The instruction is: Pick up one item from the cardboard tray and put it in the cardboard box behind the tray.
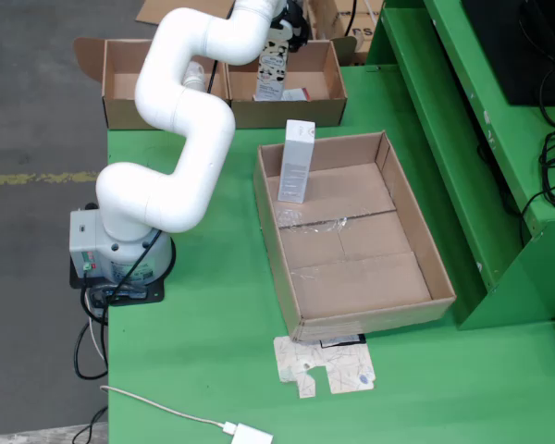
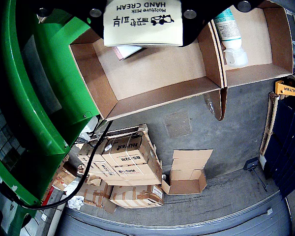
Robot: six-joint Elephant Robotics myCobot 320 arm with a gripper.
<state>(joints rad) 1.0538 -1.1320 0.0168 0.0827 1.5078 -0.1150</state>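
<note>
Overhead, hand (image 2: 142, 14) clamped on hand cream box (image 2: 141, 22) above rear cardboard box (image 1: 287, 97); tray (image 1: 425, 250) holds one upright white carton (image 1: 296, 162).

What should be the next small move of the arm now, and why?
Probably lower slightly and open the gripper. It holds the hand cream box directly above the open cardboard box, so the hand cream box would land inside, beside the item already lying there.

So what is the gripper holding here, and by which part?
The gripper holds a hand cream box by its upper end, over the cardboard box; exact finger contact is hidden.
</note>
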